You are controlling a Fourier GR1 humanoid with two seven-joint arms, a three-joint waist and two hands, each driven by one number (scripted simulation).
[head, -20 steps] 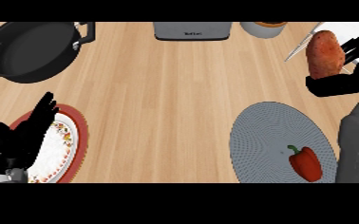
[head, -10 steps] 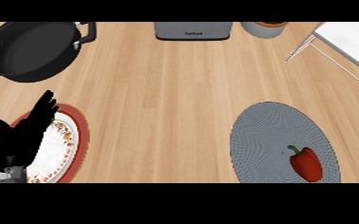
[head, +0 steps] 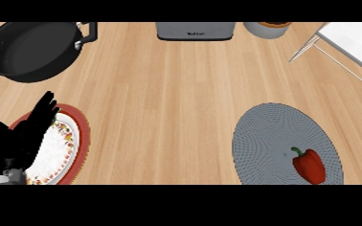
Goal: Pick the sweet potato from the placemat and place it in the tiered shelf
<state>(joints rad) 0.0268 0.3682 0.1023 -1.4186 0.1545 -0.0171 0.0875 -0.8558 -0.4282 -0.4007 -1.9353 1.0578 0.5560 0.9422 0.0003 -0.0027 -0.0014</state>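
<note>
The grey round placemat (head: 279,134) lies at the lower right with a red bell pepper (head: 310,165) on it. No sweet potato shows in the head view. A corner of the white tiered shelf (head: 339,40) with thin metal legs enters at the upper right. My left hand (head: 32,129) rests open at the lower left, fingers up, over the plate. My right hand is out of the picture.
A red-rimmed patterned plate (head: 67,141) lies under my left hand. A black pan (head: 35,50) sits at the upper left. A grey toaster (head: 194,30) and a grey cup (head: 267,29) stand along the far edge.
One second ago my right hand held the sweet potato at the shelf on the upper right. Hand and sweet potato have since left the view. The left hand stayed still.
</note>
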